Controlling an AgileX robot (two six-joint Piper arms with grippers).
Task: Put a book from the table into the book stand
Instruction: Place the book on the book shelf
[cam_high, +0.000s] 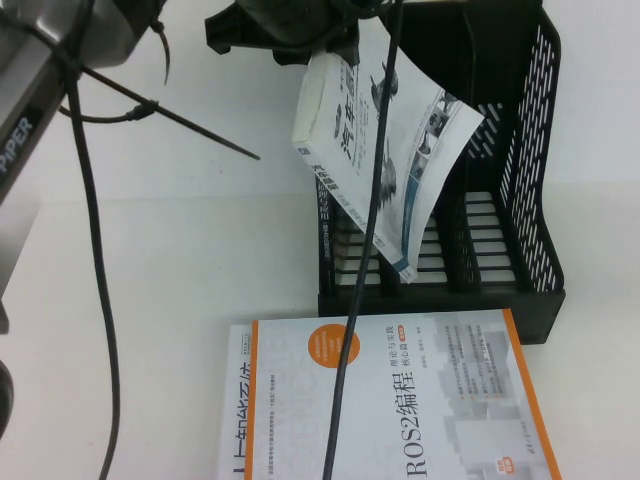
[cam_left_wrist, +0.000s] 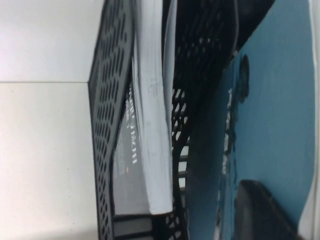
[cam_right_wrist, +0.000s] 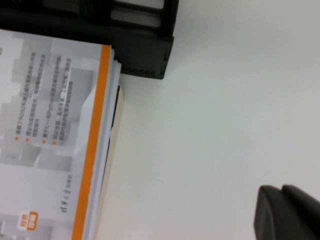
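Left gripper (cam_high: 300, 45) is at the top of the high view, above the stand (cam_high: 535, 150), clamped on the upper corner of the book (cam_high: 400, 150); the book hangs tilted, its lower corner down among the stand's middle dividers, not yet seated. The left wrist view shows the teal back cover (cam_left_wrist: 270, 115) against a finger (cam_left_wrist: 260, 210). Judgement: a large paperback, moderately heavy, limp; the free cover already fans and curls away, so a grip near the spine would control it better than the page edge. Glossy cover, likely to slip under a one-corner pinch. One book (cam_left_wrist: 150, 125) already stands in the leftmost slot, just beside the target slot; the dividers could snag the fanned pages or cover. A cable (cam_high: 375, 200) hangs across the book in the high view. The ROS2 book (cam_high: 400, 400) lies flat on the table (cam_high: 180, 250), in front of the stand, atop another book. Right gripper (cam_right_wrist: 290, 212) hovers over bare table right of the ROS2 book; it is closed and empty.
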